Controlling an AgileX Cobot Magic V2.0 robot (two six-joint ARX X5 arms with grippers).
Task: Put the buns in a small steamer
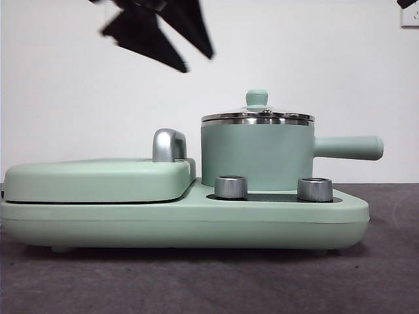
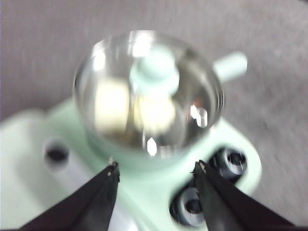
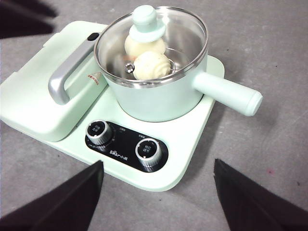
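Right wrist view showed both buns inside the small steamer (image 3: 159, 96), under the glass lid (image 3: 173, 33) with its green knob (image 3: 146, 21). The smooth bun (image 3: 137, 45) lay on the far side, partly hidden by the knob; the ridged bun (image 3: 151, 66) sat just nearer, the two touching or close to it. They rested on what looked like a wire rack. The steamer stood on the right half of a mint green cooker base (image 3: 192, 159), handle (image 3: 226, 91) pointing right, two dials (image 3: 98, 131) on the near edge. The flat grill lid (image 3: 33, 96) with its chrome handle (image 3: 67, 79) was shut on the left.

The right gripper (image 3: 159, 192) hung well back on the near side of the cooker, jaws wide apart, holding nothing. The left gripper (image 2: 156, 168) hovered above the steamer, jaws parted and empty, the blurred picture showing two pale lumps through the lid. Front view had it as dark jaws (image 1: 157, 33) high up, left of the steamer (image 1: 258, 154) and clear of it.

Judgement: task looked essentially done, with buns in, lid on, both grippers free. Nothing obvious left but drawing the arms away.
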